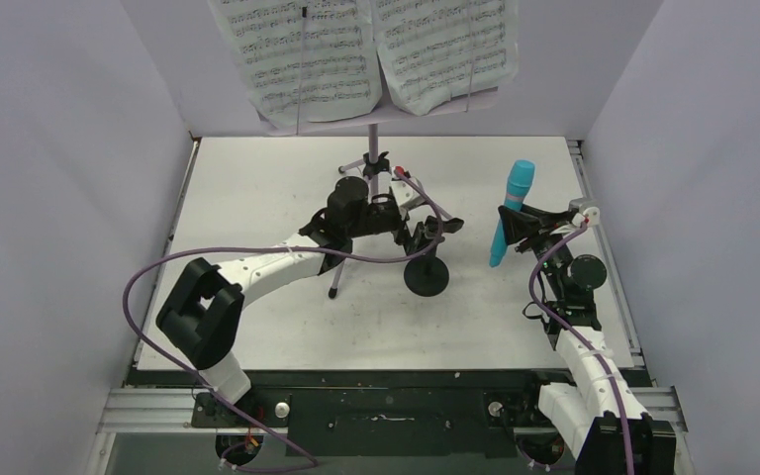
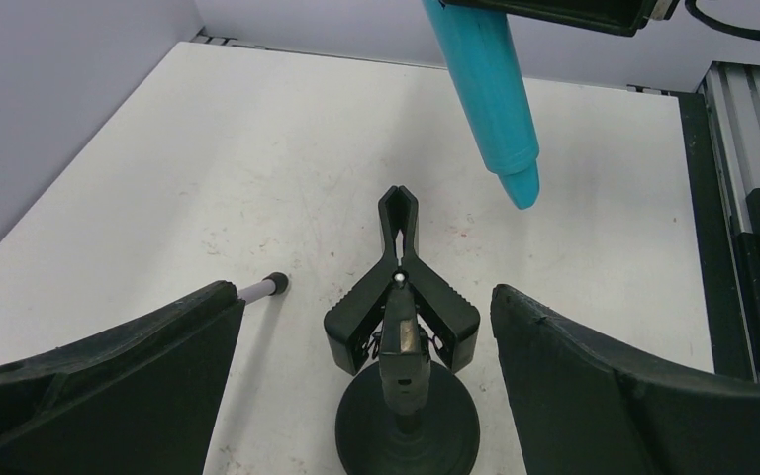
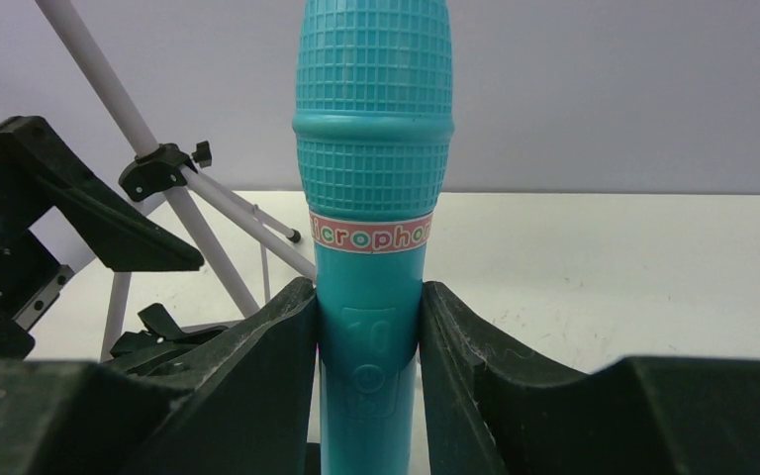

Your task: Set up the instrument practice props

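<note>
The right gripper [image 3: 368, 332] clamps the turquoise microphone [image 1: 513, 203] by its handle, head up, with the tail hanging to the right of the black mic stand [image 1: 427, 275]. The left gripper [image 2: 368, 322] stands wide; its 2 fingers [image 2: 594, 366] flank the stand's clip [image 2: 401, 297] without touching it. The clip appears shut. Likely fault: if the handle is pressed in before the clip is squeezed open, the light stand may tip or skid toward the lilac music stand [image 1: 374, 163].
</note>
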You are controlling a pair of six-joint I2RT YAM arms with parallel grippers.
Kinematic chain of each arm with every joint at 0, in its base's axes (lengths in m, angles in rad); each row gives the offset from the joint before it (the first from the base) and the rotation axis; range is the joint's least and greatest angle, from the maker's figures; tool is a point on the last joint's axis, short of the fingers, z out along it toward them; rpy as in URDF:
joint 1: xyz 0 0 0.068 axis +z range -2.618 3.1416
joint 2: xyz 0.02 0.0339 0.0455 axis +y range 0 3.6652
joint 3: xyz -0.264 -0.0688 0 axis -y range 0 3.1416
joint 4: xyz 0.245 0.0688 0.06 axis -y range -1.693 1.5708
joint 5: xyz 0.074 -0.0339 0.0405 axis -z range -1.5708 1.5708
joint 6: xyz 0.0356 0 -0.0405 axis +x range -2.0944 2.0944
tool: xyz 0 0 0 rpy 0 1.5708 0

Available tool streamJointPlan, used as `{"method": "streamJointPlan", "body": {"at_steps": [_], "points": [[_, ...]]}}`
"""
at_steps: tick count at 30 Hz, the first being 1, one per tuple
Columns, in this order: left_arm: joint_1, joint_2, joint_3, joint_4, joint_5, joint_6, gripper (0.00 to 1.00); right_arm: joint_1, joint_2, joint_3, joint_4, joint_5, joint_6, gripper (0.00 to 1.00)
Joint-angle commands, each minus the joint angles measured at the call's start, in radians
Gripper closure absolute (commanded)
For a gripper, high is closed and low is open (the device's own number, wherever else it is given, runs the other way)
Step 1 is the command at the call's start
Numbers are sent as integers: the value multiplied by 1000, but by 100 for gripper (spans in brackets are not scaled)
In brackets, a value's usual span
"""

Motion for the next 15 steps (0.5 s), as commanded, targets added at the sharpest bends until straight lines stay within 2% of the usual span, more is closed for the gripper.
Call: {"method": "streamJointPlan", "body": {"at_steps": [1,8,15], "points": [[0,49,73,40,92,-4,4,11,-14,45,50,-19,-17,95],[-19,94,77,85,92,-17,0,14,-12,50,36,-18,-17,95],[-23,128,103,118,67,-43,22,17,-7,63,19,-11,-7,95]]}}
